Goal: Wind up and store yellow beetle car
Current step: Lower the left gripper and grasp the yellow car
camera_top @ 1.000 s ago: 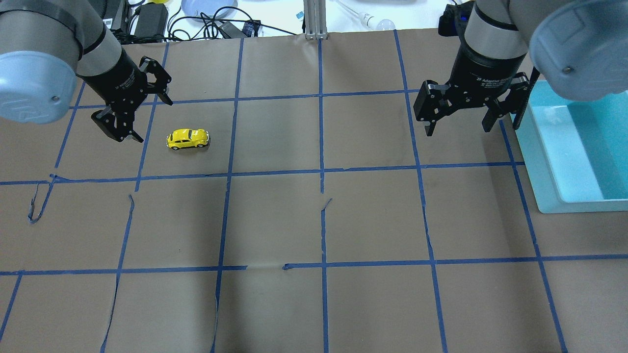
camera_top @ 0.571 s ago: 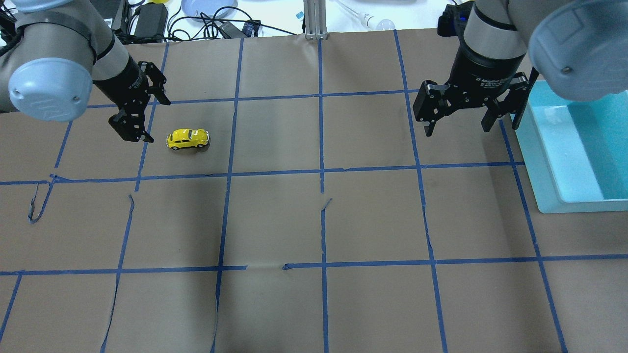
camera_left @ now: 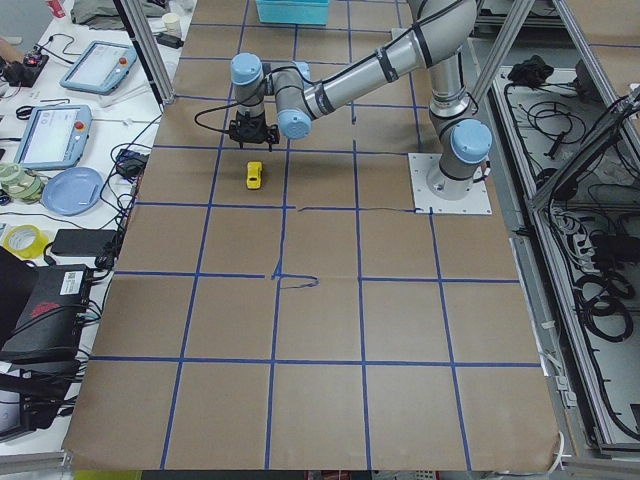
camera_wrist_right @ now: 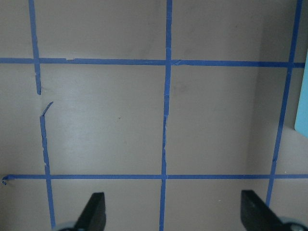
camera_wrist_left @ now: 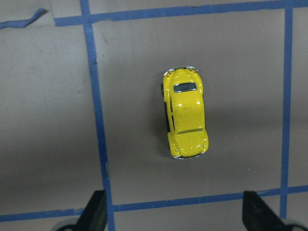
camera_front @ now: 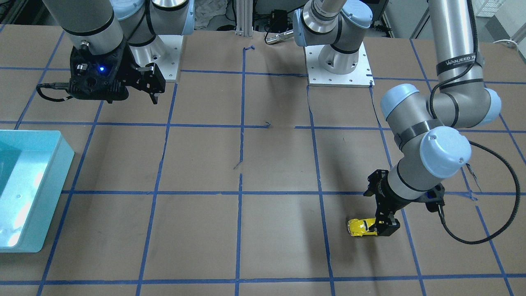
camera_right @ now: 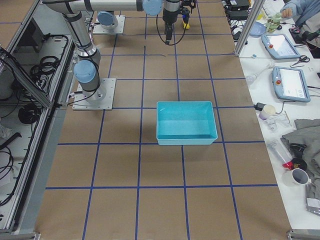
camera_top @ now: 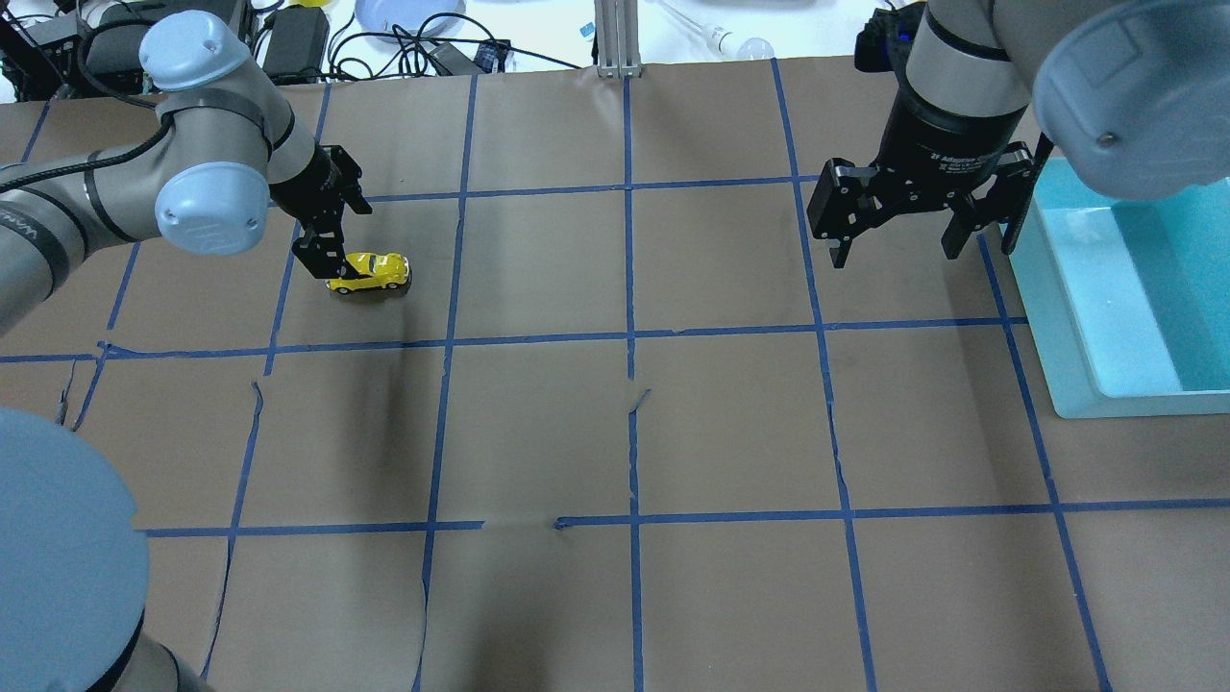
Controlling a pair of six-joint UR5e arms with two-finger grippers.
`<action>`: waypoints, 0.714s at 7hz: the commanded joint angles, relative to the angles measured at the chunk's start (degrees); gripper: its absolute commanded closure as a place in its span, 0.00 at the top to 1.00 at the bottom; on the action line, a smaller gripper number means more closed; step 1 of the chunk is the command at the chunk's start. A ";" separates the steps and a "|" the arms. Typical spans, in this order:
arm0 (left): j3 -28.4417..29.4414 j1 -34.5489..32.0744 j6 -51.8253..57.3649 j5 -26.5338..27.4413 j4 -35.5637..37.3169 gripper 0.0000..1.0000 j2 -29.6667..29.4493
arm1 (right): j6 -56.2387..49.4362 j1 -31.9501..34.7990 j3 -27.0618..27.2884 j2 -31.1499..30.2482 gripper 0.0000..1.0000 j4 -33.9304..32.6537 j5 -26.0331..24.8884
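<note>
The yellow beetle car [camera_top: 369, 272] stands on its wheels on the brown paper at the far left; it also shows in the front view [camera_front: 361, 227] and in the left wrist view [camera_wrist_left: 185, 114]. My left gripper [camera_top: 336, 234] is open and empty, pointing down just over the car's left end. In the left wrist view both fingertips [camera_wrist_left: 96, 211] are apart from the car, which lies ahead of them. My right gripper [camera_top: 897, 252] is open and empty, hanging above the paper at the far right beside the bin.
A light-blue bin [camera_top: 1067, 317] stands in from the table's right edge; it also shows in the front view [camera_front: 61, 164]. Blue tape lines divide the paper into squares. Cables, a plate and devices lie past the far edge [camera_top: 404, 29].
My left arm has swung in and its gripper has moved right, from beside the car to over its left end. The car and the right arm have not moved.
</note>
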 commanded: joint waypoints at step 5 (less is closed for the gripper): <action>2.79 1.01 -0.38 2.02 0.52 1.00 -6.75 | 0.17 -0.24 -2.22 0.43 1.00 -5.35 0.34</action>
